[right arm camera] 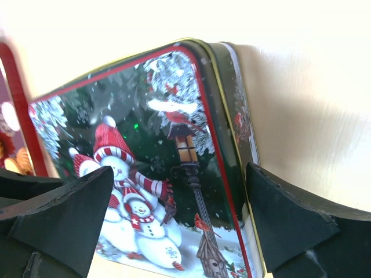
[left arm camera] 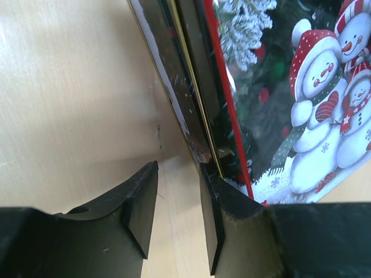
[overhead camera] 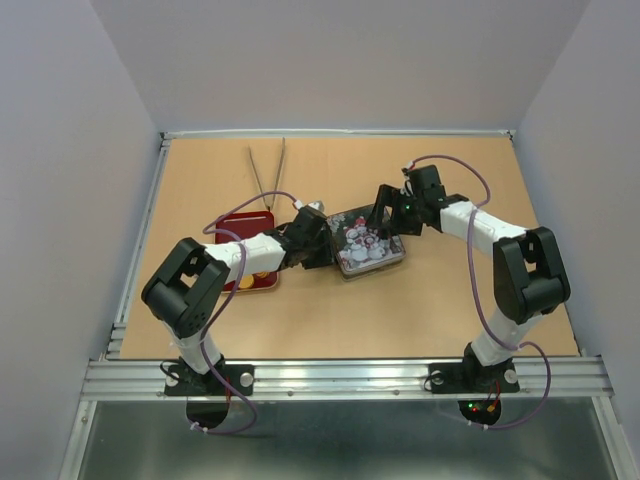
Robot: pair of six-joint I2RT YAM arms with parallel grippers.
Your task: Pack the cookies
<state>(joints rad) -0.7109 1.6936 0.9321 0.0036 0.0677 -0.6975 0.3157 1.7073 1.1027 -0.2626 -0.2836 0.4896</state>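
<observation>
A closed rectangular tin (overhead camera: 364,250) with a snowman lid lies mid-table. My left gripper (overhead camera: 322,243) is low at the tin's left side. Its jaws (left arm camera: 178,174) stand a little apart with only bare table between them, and the right finger (left arm camera: 211,197) rests against the tin's wall (left arm camera: 197,104). My right gripper (overhead camera: 385,215) is wide open over the tin's far right corner. In its wrist view (right arm camera: 178,174) one finger hangs above the lid (right arm camera: 145,145) and the other stands outside the tin's edge. Orange cookies (right arm camera: 22,161) show in the red tray (overhead camera: 240,225), mostly hidden by my left arm.
Metal tongs (overhead camera: 268,170) lie on the table behind the red tray. The tray's rim (right arm camera: 17,92) runs just left of the tin. Grey walls enclose the table at the back and both sides.
</observation>
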